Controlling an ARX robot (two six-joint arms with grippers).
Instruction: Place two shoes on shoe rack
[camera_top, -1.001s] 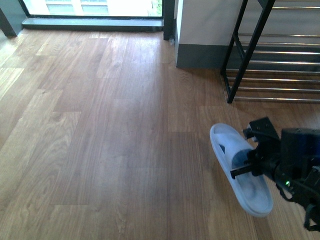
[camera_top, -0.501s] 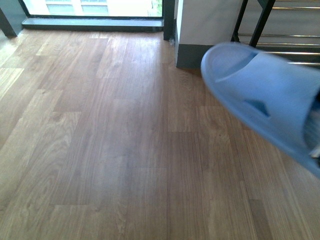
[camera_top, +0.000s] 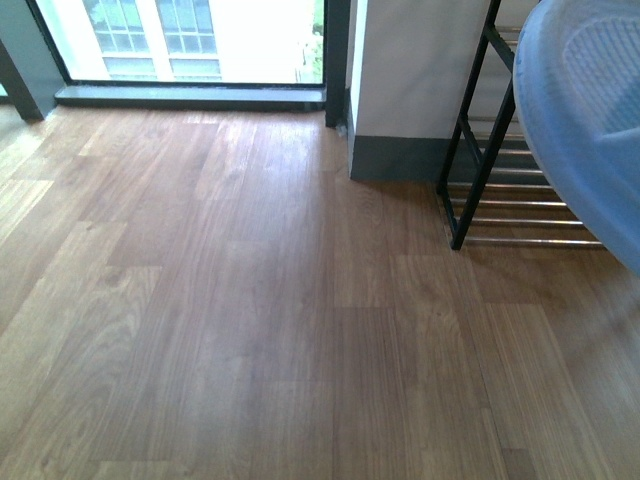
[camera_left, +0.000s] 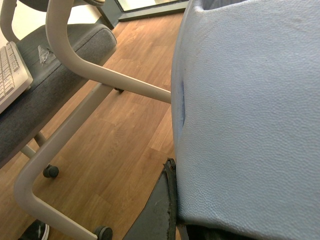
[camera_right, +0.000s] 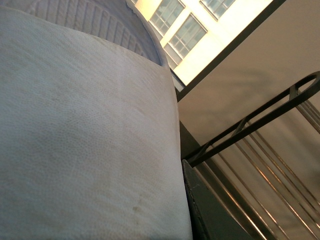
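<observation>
A pale blue sandal (camera_top: 590, 110) is seen at the upper right edge of the front view, held clear of the wooden floor (camera_top: 250, 300) and very near the camera. Part of the shoe rack (camera_top: 487, 167) is hidden behind it. The rack's black frame and chrome rods are seen standing on the floor beside a white wall with a dark skirting. Neither arm is shown in this view.

In the right wrist view the same sandal (camera_right: 85, 130) is pressed against the inner face of the right gripper (camera_right: 192, 210). Only one dark finger (camera_right: 215, 222) is shown, the other being covered by the sandal's strap. The sandal is gripped by its strap, and its ribbed footbed is seen beyond. The shoe rack (camera_right: 215, 146) is seen just beside the sandal, not touching it.

In the left wrist view a second sandal (camera_left: 250, 110) is clamped in the left gripper (camera_left: 170, 220). Its textured blue strap lies flat against the one visible finger (camera_left: 157, 210), and the opposite finger is hidden. This sandal is held well above the floor, near an office chair (camera_left: 55, 85) with a grey seat. No part of the rack is shown there.
</observation>
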